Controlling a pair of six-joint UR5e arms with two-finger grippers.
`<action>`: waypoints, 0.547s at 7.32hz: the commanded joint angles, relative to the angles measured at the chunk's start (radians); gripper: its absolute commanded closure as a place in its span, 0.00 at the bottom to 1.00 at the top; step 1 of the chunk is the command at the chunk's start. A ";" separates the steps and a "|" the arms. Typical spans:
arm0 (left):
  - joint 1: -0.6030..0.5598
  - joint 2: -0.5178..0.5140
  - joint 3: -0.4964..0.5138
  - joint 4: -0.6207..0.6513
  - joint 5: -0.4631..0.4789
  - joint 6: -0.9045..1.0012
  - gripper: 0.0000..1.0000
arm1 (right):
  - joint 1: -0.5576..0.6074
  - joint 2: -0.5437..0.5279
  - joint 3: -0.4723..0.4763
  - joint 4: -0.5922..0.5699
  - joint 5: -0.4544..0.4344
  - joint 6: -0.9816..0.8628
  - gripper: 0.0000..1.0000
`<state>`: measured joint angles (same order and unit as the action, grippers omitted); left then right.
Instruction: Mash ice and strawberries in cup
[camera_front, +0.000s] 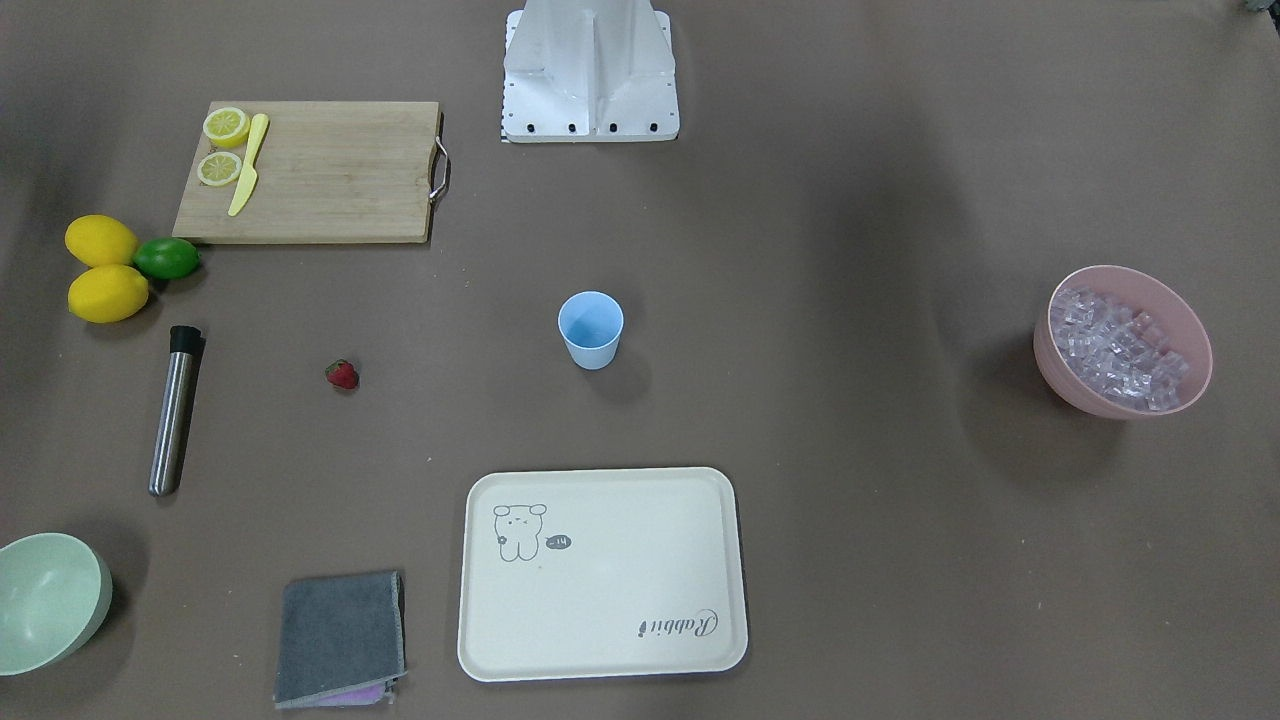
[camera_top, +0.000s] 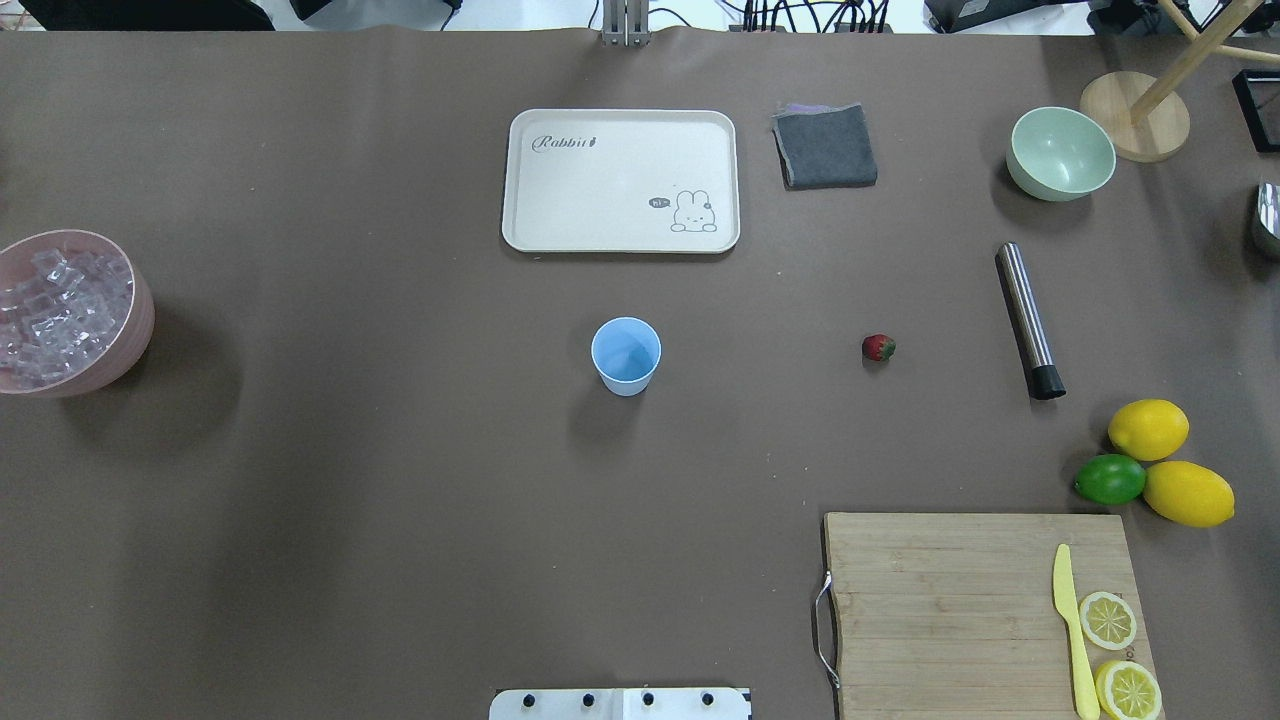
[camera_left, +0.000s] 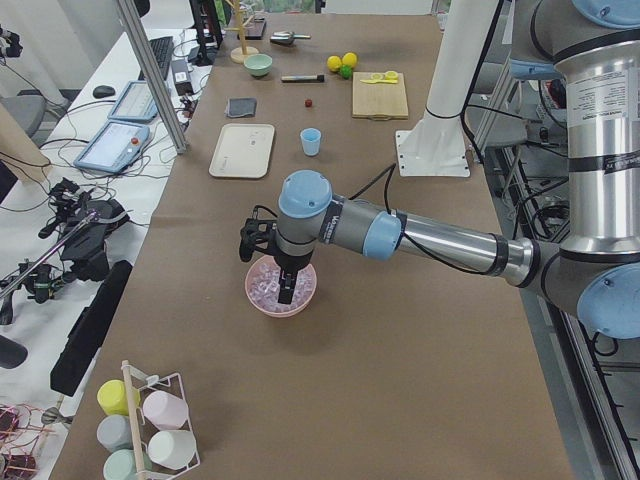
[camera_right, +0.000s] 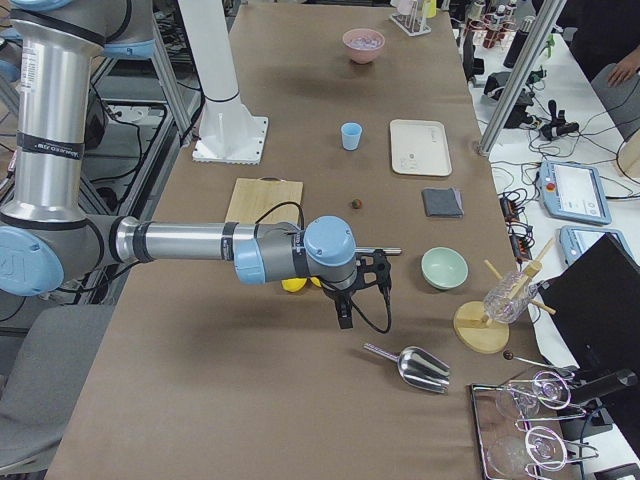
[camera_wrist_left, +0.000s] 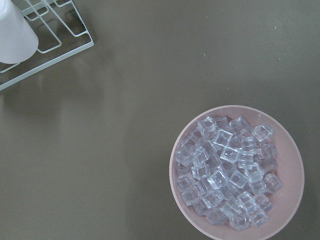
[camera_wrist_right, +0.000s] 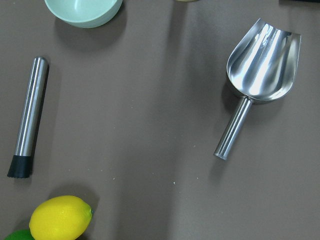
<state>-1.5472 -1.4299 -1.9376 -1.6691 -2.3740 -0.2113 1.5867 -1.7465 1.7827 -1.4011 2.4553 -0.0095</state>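
Observation:
The light blue cup (camera_front: 590, 328) stands upright and empty mid-table, also in the overhead view (camera_top: 626, 354). One red strawberry (camera_front: 342, 374) lies on the table apart from it, on my right side (camera_top: 878, 347). The ice (camera_wrist_left: 227, 170) fills a pink bowl (camera_front: 1070, 385) at my far left. My left gripper (camera_left: 287, 292) hangs just over that bowl, fingers pointing down; I cannot tell whether it is open or shut. My right gripper (camera_right: 344, 320) hovers over bare table near the lemons; I cannot tell its state either.
A steel muddler (camera_front: 175, 410), a scoop (camera_wrist_right: 260, 70), a pale green bowl (camera_front: 45, 600), a grey cloth (camera_front: 340, 635) and a cream tray (camera_front: 600, 575) lie around. A cutting board (camera_front: 330, 170) holds lemon slices and a knife beside lemons and a lime (camera_front: 167, 258). A wire rack (camera_wrist_left: 45, 35) stands near the ice bowl.

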 joint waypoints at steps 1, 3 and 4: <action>0.007 0.000 -0.001 0.000 -0.002 -0.003 0.03 | -0.001 -0.002 0.007 0.001 0.001 -0.007 0.00; 0.012 0.000 -0.003 0.000 -0.002 -0.003 0.03 | -0.002 0.001 0.007 0.001 -0.001 -0.007 0.00; 0.013 0.000 0.000 0.000 -0.002 -0.007 0.03 | -0.004 0.001 0.009 0.002 0.001 -0.009 0.00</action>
<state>-1.5360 -1.4297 -1.9395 -1.6690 -2.3761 -0.2153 1.5844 -1.7468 1.7903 -1.4002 2.4553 -0.0169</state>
